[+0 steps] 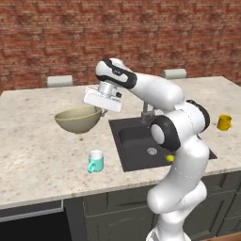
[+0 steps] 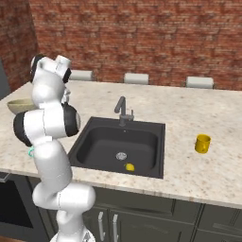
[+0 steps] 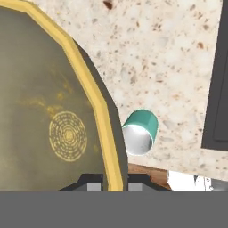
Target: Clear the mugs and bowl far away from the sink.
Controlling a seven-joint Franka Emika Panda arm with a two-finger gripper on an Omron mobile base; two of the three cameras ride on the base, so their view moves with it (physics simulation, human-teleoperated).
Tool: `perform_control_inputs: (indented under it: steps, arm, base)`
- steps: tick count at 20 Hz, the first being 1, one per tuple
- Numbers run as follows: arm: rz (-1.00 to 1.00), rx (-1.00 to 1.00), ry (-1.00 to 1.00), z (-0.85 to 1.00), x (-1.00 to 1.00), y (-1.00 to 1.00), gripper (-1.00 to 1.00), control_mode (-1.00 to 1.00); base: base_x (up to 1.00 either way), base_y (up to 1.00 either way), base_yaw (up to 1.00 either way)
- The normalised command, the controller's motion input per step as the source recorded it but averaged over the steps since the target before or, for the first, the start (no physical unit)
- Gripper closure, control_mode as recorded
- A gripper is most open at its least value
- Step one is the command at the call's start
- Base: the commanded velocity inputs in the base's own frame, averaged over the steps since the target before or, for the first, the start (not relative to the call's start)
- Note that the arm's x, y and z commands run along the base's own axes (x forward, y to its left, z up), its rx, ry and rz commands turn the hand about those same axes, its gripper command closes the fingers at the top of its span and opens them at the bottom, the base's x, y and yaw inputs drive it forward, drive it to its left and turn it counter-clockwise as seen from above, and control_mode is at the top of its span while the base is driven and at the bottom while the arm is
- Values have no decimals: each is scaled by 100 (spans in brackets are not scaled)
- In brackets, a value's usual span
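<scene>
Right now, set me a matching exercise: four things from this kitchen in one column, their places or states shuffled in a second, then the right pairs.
Things:
1. bowl
2. teal mug
3. yellow mug
4. yellow lump

Places or states:
A. inside the sink
B. on the counter right of the sink
C. rim pinched by the tool
D. near the counter's front edge, left of the sink

Pairs: 1-C, 2-D, 3-B, 4-A

The bowl (image 1: 77, 118) was held above the surface (image 1: 33, 150) left of the sink (image 1: 141, 141), one mug (image 1: 95, 161) before it near the front edge, another mug (image 1: 224, 122) toward the right edge.
</scene>
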Motion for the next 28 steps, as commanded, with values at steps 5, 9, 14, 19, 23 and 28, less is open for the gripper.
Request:
perform_control_inputs:
  steps: [5, 9, 14, 19, 23, 28]
  arm:
    - [21, 0, 15, 6, -100, 0, 100, -100]
    - [0, 6, 14, 10, -100, -33, 100, -100]
    - [-28, -5, -2, 8, -88, -99, 100, -100]
    - [-53, -46, -31, -3, -30, -74, 100, -100]
    - [-49, -46, -20, 49, -16, -79, 100, -100]
    - [-41, -6, -1, 78, -43, -100, 100, -100]
  base:
    - [0, 0, 0]
    - [0, 0, 0]
    - [0, 0, 0]
    - [0, 0, 0]
    - [0, 0, 0]
    - [0, 0, 0]
